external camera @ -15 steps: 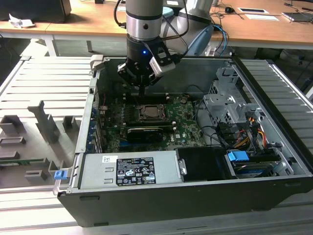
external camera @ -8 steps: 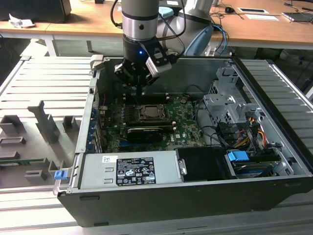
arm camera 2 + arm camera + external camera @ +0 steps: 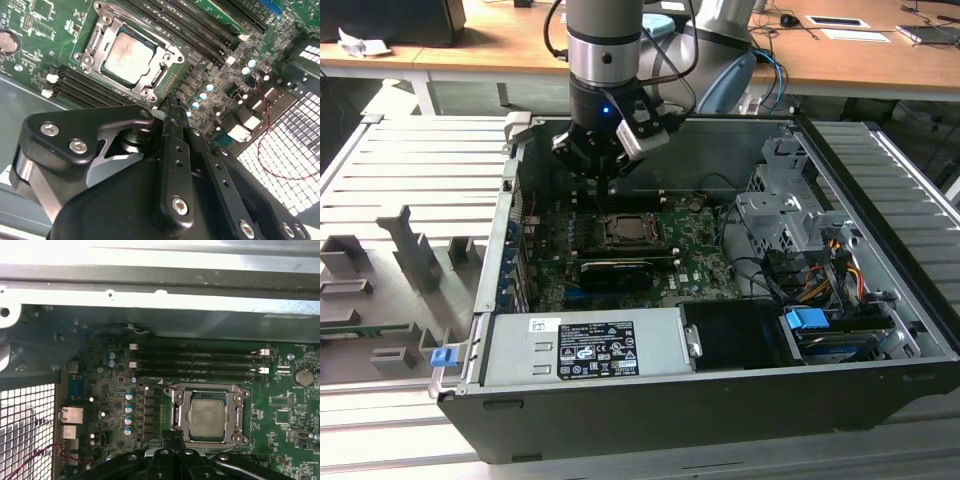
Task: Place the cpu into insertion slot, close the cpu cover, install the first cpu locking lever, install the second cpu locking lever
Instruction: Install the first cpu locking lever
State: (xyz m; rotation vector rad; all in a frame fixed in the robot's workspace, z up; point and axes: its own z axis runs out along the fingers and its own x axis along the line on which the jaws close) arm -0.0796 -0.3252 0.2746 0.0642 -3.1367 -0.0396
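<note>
My gripper hangs inside the open computer case, just above the far edge of the insertion slot on the green motherboard. The cpu lies flat in the slot, silver top up. The cpu cover is down around it, and the cpu shows through the cover's window. In both wrist views the black fingers are pressed together with nothing between them. The gripper sits right beside the socket's rim. A thin metal lever end shows near the fingers.
Long black memory slots run beside the socket. A long black card lies on the near side of it. The power supply, drive cage and cables crowd the case. Grey fixtures stand at the exterior view's left.
</note>
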